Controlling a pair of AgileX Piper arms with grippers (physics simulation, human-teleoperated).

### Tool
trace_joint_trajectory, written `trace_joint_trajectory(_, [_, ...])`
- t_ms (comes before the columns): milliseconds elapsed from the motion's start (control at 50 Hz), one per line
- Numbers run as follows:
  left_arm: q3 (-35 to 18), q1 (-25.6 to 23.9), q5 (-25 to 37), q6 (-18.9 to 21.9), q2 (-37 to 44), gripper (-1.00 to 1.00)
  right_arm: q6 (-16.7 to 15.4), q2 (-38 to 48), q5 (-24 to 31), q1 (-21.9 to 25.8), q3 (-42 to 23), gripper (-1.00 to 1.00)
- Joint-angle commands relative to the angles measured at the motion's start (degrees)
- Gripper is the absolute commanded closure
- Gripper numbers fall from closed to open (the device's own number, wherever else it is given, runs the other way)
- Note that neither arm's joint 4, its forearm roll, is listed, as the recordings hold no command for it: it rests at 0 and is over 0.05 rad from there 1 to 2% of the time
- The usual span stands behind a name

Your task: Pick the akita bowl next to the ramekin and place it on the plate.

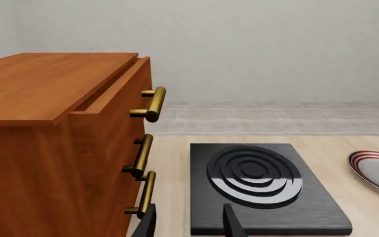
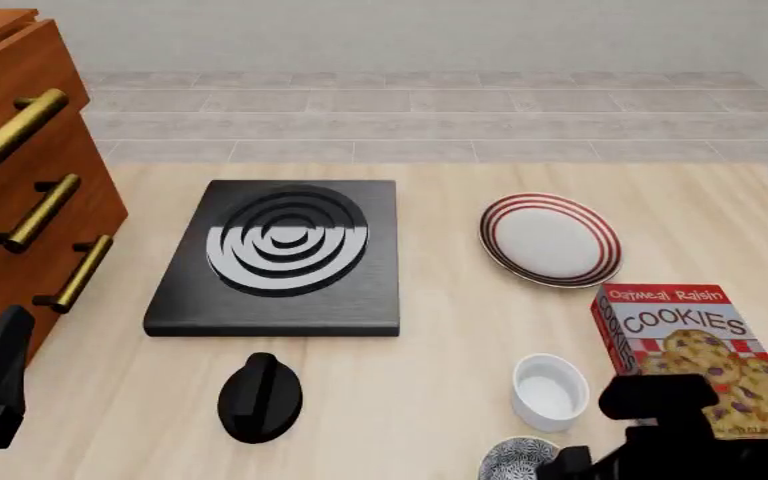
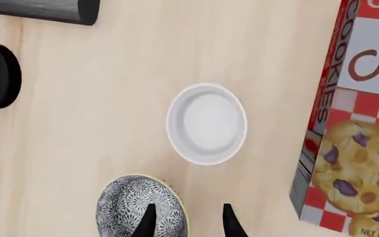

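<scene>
Akita bowl [image 3: 140, 212], ramekin [image 3: 207, 123], plate [image 2: 550, 240]: nothing inside, all apart.

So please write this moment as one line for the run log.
stage: approach | right gripper: open, above akita bowl rim | ramekin: beside bowl | plate: empty | left gripper: open, idle near stove burner

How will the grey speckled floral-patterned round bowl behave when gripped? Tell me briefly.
The grey speckled floral-patterned round bowl looks rigid, probably ceramic, so it should hold shape. Its smooth curved rim may slip between the right gripper. Sitting upright on the pale wooden table, it seems unlikely to roll.
</scene>
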Motion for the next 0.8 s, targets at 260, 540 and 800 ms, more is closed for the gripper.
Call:
trace_joint_trajectory(260, [0.0, 0.0, 0.0, 0.0, 0.0, -1.0, 0.62, 4.3, -6.04, 0.63, 3.15, 1.0])
trace_joint_trajectory(540, [0.0, 0.0, 0.0, 0.0, 0.0, -1.0, -0.61, 7.42, -5.67, 1.98, 0.0, 1.0])
trace_joint_trajectory(800, [0.0, 0.0, 0.0, 0.0, 0.0, -1.0, -1.43, 7.72, -3.57, 4.49, -5.5, 1.0])
